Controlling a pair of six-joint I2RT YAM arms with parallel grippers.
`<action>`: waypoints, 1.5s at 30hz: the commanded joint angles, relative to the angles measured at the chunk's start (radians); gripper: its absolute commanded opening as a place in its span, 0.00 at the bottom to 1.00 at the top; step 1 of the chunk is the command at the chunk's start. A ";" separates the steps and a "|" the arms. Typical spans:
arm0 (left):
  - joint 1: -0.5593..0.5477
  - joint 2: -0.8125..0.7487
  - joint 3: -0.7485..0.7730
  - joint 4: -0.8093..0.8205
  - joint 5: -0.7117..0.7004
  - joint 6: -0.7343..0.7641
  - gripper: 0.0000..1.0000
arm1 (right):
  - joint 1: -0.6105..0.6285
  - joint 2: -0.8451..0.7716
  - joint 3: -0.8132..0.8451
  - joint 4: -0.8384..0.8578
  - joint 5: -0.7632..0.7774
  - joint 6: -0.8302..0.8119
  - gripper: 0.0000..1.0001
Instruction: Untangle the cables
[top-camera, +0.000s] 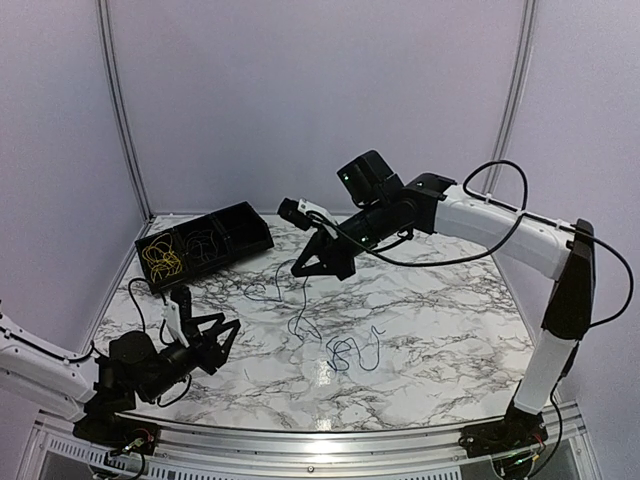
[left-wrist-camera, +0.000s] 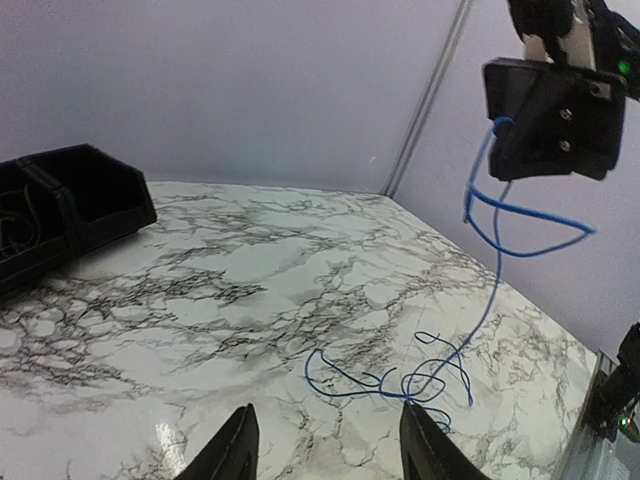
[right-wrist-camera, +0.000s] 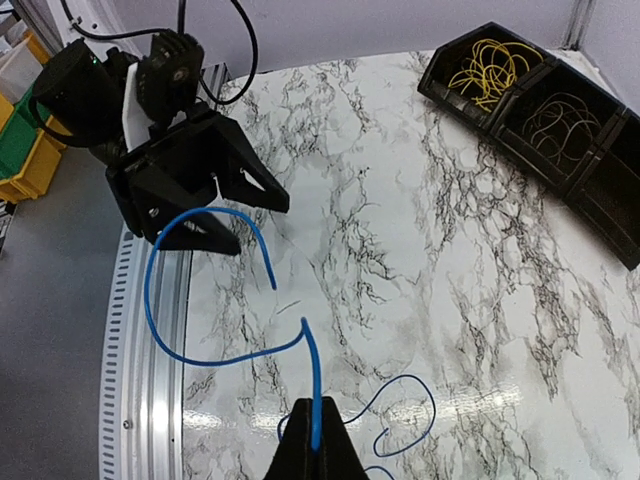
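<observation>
Jaws on the right arm (top-camera: 470, 215) are clamped together on a blue cable (right-wrist-camera: 313, 400), pinching it at their very tips, raised well above the desk (top-camera: 430, 310) near its middle. From that pinch one part of the cable curls out in an open loop in the air, and another strand hangs down to the marble surface. There the rest of the cable lies in a small loose tangle of curls, toward the near side of the desk. Whether any other wire is caught in that tangle cannot be told.

Left jaws stand apart with nothing between them, well above the desk near its near left corner, pointing toward the hanging strand but clear of it.

At the far left of the desk sits a black bin (top-camera: 250, 232) with three compartments. Yellow cables (right-wrist-camera: 490, 65) are heaped in the leftmost one, and dark cables (right-wrist-camera: 560, 120) lie coiled in the middle one.
</observation>
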 joint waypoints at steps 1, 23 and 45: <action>-0.031 0.098 0.117 -0.016 0.157 0.156 0.53 | -0.021 0.036 0.081 0.022 -0.012 0.082 0.00; 0.006 0.534 0.462 -0.040 0.064 0.404 0.09 | -0.053 0.059 0.095 0.042 -0.138 0.159 0.00; 0.406 0.360 0.892 -0.679 0.408 0.140 0.00 | -0.298 -0.189 -0.320 0.128 0.042 -0.055 0.45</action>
